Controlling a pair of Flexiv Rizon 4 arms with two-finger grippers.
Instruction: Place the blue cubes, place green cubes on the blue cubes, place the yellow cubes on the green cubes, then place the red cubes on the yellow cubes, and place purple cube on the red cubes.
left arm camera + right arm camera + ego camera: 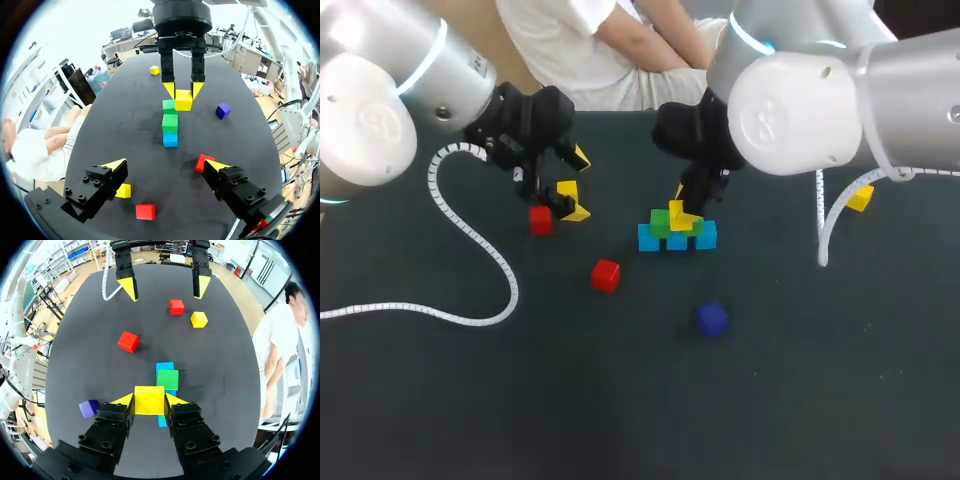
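A row of blue cubes (677,241) lies mid-table with green cubes (661,222) on top. My right gripper (149,400) is shut on a yellow cube (149,399), holding it at the green cubes (167,379); whether it rests on them I cannot tell. Off to the stack's left, my left gripper (166,167) hangs open above the table with nothing between its fingers. A second yellow cube (122,190) and a red cube (145,211) lie beside it, and another red cube (202,162) sits clear of it, toward the front. The purple cube (712,319) lies nearer the front.
A third yellow cube (861,198) rests at the far right, behind the right arm. The left arm's white coiled cable (470,235) loops over the table's left side. A red cube (606,275) sits between the stack and the cable.
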